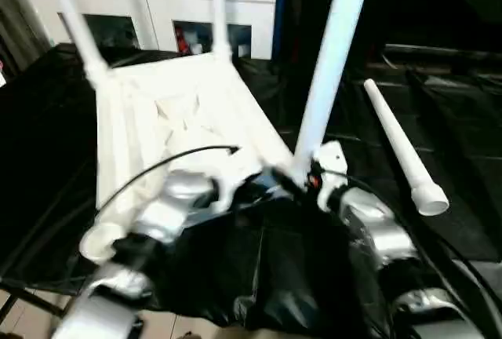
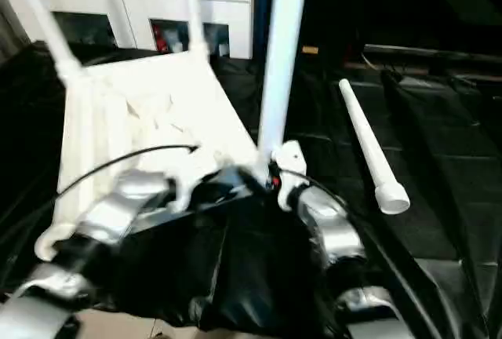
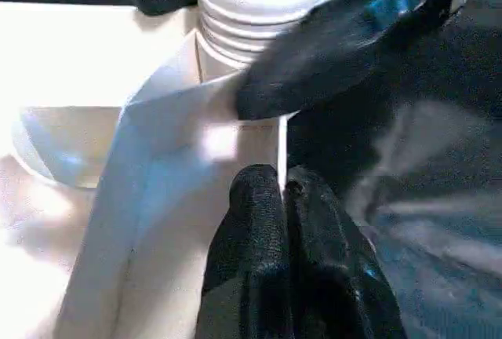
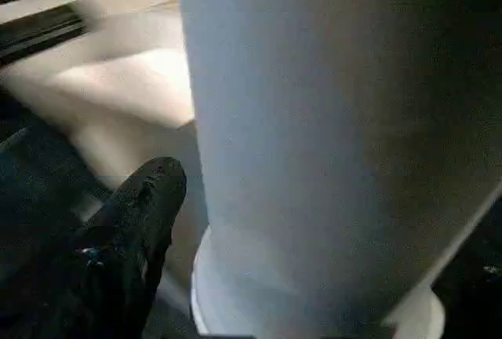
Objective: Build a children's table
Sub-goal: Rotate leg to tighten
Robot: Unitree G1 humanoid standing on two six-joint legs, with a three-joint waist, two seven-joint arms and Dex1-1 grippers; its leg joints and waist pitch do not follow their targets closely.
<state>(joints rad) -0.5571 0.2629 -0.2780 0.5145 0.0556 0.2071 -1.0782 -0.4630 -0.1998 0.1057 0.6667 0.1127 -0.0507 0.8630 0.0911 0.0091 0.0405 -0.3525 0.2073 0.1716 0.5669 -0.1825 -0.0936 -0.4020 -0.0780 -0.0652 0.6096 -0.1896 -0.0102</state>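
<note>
The children's table top lies upside down on the black-covered work table. Two white legs stand in its far corners. A third leg stands upright in the near right corner socket, its threaded end just above the socket. My right gripper is open around this leg's base; one finger stands a little off the leg and the other is hidden behind it. My left gripper is shut on the thin rim of the table top, right beside that corner. A fourth leg lies loose on the right.
The black cover bunches up at the work table's near edge under my forearms. A white cabinet stands behind the table. A black cable arches over my left forearm.
</note>
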